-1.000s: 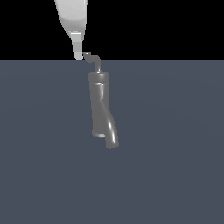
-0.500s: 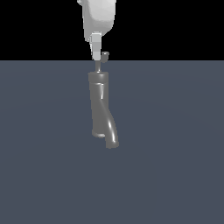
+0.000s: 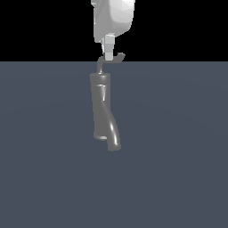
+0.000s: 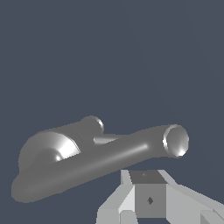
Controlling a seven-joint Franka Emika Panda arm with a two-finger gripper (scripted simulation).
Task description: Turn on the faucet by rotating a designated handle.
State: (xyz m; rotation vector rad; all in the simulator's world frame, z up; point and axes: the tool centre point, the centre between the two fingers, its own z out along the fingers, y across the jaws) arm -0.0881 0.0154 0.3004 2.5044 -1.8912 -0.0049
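The dark grey faucet is seen standing on the slate-blue floor, its handle projecting from the capped top. The white gripper is positioned directly above, its tip at the handle; whether its fingers are open or closed cannot be told

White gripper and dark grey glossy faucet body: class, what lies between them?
In the exterior view, the thin dark grey handle rod lies between the gripper and the faucet.
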